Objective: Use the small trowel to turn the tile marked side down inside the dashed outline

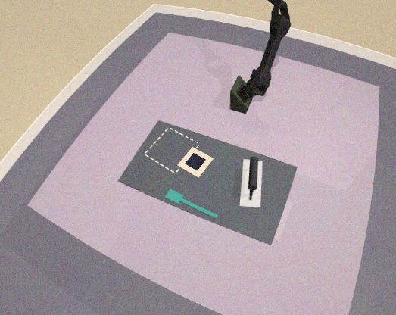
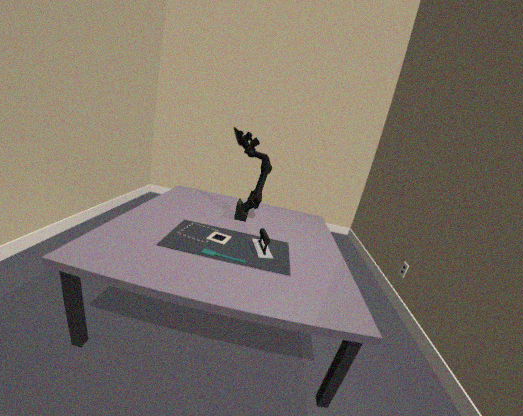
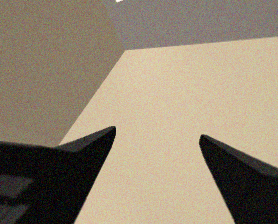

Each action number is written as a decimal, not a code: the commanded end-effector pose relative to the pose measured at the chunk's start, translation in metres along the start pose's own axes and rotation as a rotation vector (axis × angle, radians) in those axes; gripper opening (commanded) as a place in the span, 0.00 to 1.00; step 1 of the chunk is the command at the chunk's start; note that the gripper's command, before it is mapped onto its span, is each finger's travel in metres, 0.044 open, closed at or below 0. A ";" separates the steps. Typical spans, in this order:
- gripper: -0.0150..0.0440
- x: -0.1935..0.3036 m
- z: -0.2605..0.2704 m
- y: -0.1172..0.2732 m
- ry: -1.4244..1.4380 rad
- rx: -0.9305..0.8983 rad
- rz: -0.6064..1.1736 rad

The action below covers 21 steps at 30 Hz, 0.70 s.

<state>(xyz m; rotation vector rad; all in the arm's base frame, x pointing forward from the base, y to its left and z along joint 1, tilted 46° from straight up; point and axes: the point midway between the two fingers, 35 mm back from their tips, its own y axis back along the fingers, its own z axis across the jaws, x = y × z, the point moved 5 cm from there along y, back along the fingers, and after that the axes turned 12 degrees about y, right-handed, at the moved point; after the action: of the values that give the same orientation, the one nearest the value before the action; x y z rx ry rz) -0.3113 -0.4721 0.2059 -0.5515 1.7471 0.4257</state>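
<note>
A robot arm rises from the table, its base set between the dark mat and the table's far edge as the exterior view has it. The jaws, raised high above the table, are spread wide, with nothing between them; the wrist view looks past their two dark tips toward the pale wall and the ceiling.

Below, a cream tile lies flat on the mat, its dark square mark facing up. The tile sits mostly outside the dashed outline, overlapping the side that faces the table's right edge. The outline occupies the part of the mat toward the table's left edge.

The small trowel rests at the other end of the mat, toward the table's right edge, its white blade flat and its black handle raised above it. It is well apart from both the tile and the jaws.

A teal spatula lies along the side of the mat facing the table's near edge, its square head toward the left edge and its thin handle pointing toward the right.
</note>
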 end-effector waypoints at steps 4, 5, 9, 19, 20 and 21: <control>0.75 0.000 0.000 0.000 0.000 0.000 0.000; 0.71 0.000 0.000 0.000 0.000 0.000 0.000; 0.53 0.000 0.000 0.000 0.000 0.000 0.000; 0.42 0.000 0.000 0.000 0.000 0.000 0.000; 0.42 0.000 0.000 0.000 0.000 0.000 0.000; 0.42 0.000 0.000 0.000 0.000 0.000 0.000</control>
<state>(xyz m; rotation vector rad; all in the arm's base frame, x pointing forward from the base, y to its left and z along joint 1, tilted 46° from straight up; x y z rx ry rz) -0.3113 -0.4721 0.2059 -0.5515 1.7471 0.4257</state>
